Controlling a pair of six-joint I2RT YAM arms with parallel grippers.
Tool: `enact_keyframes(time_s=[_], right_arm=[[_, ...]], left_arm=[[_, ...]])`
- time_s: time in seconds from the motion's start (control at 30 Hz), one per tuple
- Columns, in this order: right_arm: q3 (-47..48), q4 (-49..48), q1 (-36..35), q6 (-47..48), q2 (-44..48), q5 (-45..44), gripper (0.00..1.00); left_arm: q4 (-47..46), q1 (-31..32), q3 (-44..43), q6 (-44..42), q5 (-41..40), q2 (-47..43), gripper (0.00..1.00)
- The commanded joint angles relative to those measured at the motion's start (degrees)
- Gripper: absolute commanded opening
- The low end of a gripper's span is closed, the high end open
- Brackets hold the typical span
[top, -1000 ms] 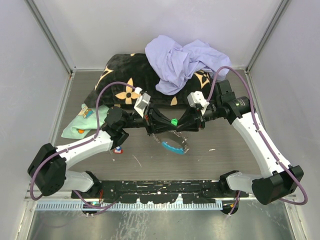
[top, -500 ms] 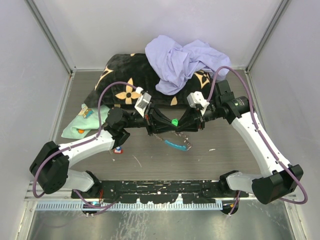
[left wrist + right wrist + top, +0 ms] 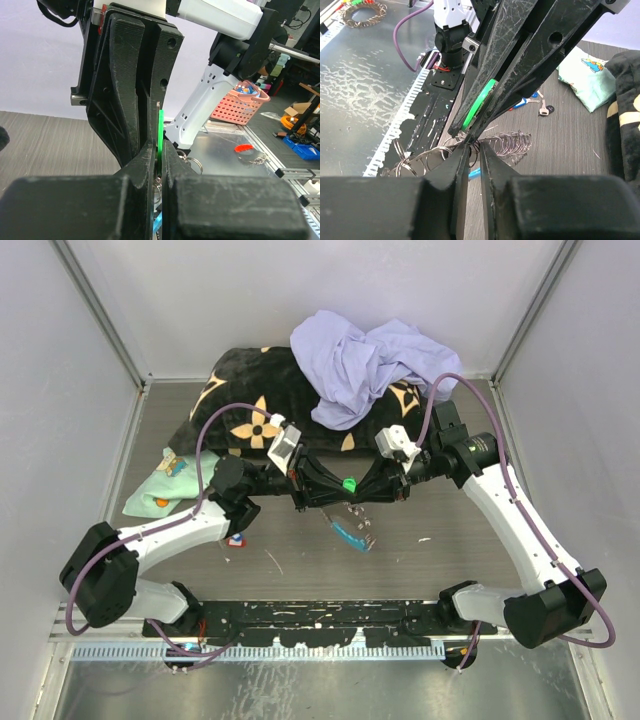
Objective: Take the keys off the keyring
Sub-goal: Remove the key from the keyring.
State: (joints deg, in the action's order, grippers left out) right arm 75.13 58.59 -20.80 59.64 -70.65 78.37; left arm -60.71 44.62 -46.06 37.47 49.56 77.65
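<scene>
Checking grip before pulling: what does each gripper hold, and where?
Left gripper pinches the green plastic key tag edge-on; right gripper nips the silver chain keyring at a loop.

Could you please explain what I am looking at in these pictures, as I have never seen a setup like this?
These are two robot arms bolted to the near edge of a table, each ending in a two-finger gripper. One picture looks down from above. The other two come from cameras on the left and right wrists, so each shows its own fingers at the bottom. On the table lie a black patterned cushion, a lilac cloth partly on it, a mint-green cloth and a couple of loose keys. In the middle, the left gripper pinches a key's green tag. The right gripper pinches a wire loop of the keyring, whose chain and light-blue piece show just beneath them in the top view.
</scene>
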Motion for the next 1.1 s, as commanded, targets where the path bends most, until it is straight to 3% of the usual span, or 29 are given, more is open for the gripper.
enact_keyframes(time_s=[0.0, 0.27, 1.0, 1.07], right_arm=[[1.7, 0.4, -0.4, 1.2, 0.1, 1.8, 0.14], [2.5, 1.8, 0.1, 2.3, 0.7, 1.3, 0.01], [-0.8, -1.1, 2.0, -1.7, 1.7, 3.5, 0.01], [-0.7, -1.2, 2.0, -2.0, 1.6, 3.6, 0.05]], left_arm=[[-7.2, -0.1, -1.3, 1.3, -0.9, -0.6, 0.00], [-7.1, -0.1, -0.1, 0.2, -2.2, -1.8, 0.00], [-5.2, -0.1, 6.1, -4.0, -7.1, -8.8, 0.00], [-4.8, -0.1, 6.0, -4.0, -7.1, -8.8, 0.00]])
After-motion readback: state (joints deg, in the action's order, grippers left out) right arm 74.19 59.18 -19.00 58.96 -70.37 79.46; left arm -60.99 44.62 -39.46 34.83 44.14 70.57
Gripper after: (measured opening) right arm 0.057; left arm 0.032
